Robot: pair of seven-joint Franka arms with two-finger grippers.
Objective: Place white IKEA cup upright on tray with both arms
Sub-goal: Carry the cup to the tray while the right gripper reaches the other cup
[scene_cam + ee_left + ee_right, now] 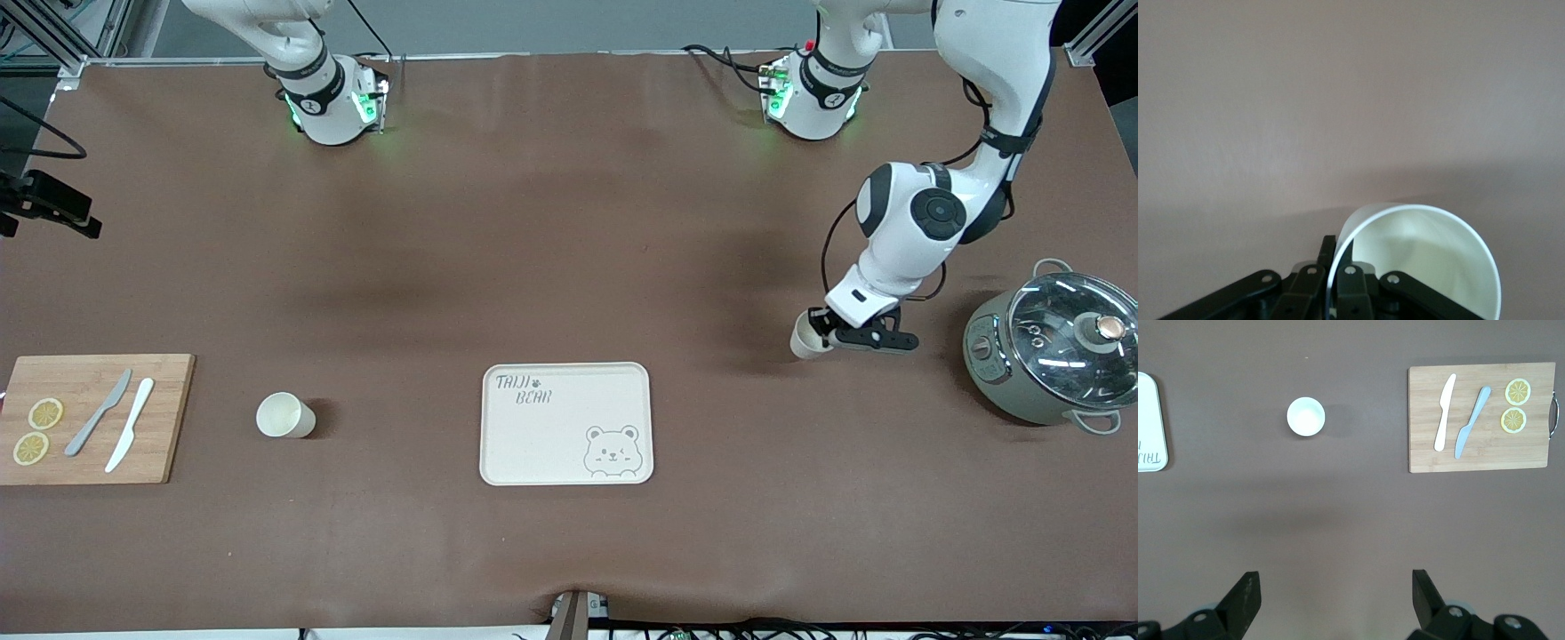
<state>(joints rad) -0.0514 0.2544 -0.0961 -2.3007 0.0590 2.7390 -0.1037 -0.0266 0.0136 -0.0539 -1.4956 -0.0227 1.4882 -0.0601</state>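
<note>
1. Claw fingers of the left claw [822, 336] are only partly hidden in the front view by the white cup [807, 336] it grips; the left wrist view shows the linkage closed on that cup's [1418, 260] rim, one finger inside the wall and one outside, the cup tilted with its mouth open to the camera.
2. Right claw [1331, 593] – at the edge of the front view, where the right arm's base also shows – hangs high over the tabletop with its fingers spread wide, holding nothing.
3. Brown tabletop [569, 267] is plain; metal framing edges it at the arms' bases.
4. Tray [566, 423] lies flat and bare. The held cup is just above the tabletop, off the tray toward the left arm's end, between tray and lidded pot [1049, 353].
5. A second cup [284, 415] stands upright off the tray toward the right arm's end – between tray and cutting board [89, 418], which carries two knives [116, 422] and lemon slices [38, 430].
</note>
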